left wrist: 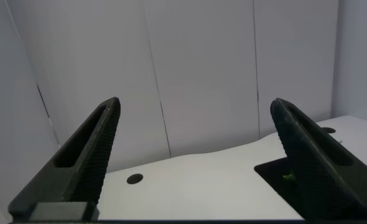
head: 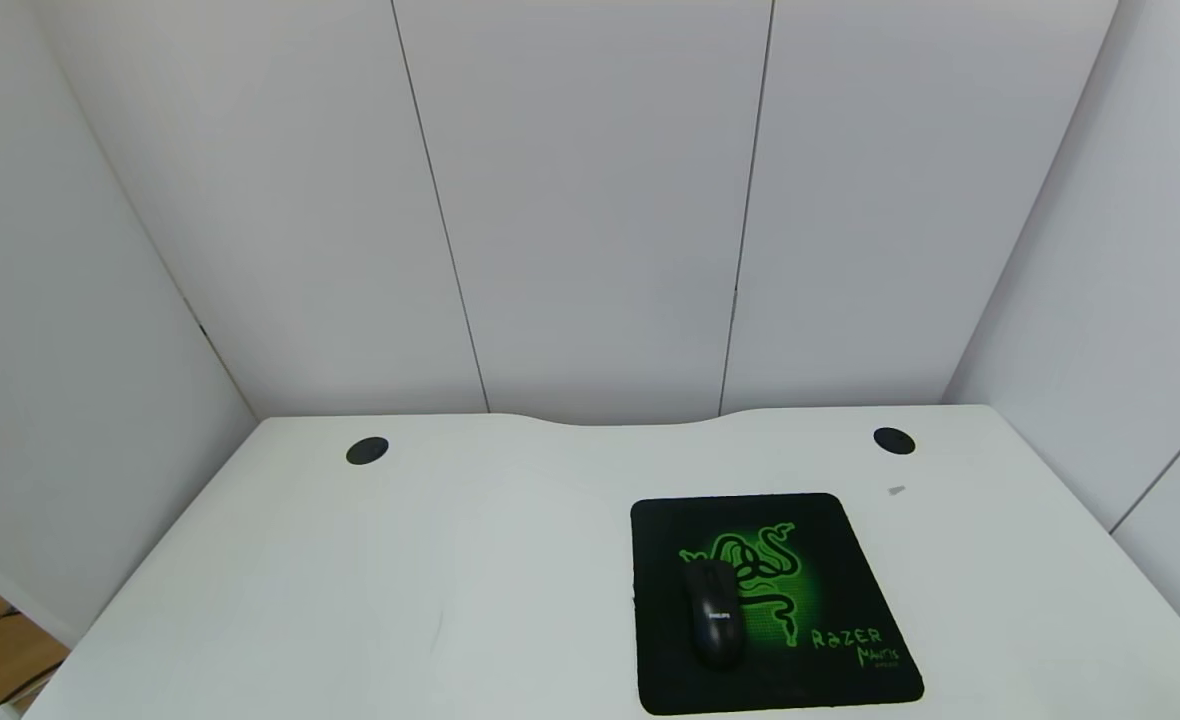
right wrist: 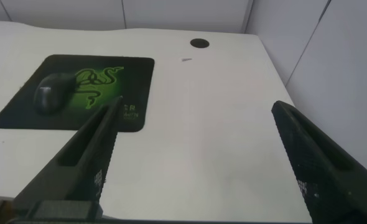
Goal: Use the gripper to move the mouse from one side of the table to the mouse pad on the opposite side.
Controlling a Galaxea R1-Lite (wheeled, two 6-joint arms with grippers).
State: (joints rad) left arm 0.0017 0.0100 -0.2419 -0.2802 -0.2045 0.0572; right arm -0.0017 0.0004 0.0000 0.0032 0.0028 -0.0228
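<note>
The black mouse (head: 715, 612) lies on the left part of the black mouse pad (head: 850, 560) with the green logo, on the right half of the white table (head: 400, 580). It also shows in the right wrist view (right wrist: 51, 92) on the pad (right wrist: 134, 68). Neither arm shows in the head view. My left gripper (left wrist: 196, 118) is open and empty, held above the table's left side; a pad corner (left wrist: 272, 175) shows by one finger. My right gripper (right wrist: 196, 124) is open and empty over bare table to the right of the pad.
Two round black grommets (head: 367, 450) (head: 894, 441) sit near the table's curved back edge. A small grey mark (head: 896, 490) lies to the right of the pad's back right corner. White panel walls close in the back and both sides.
</note>
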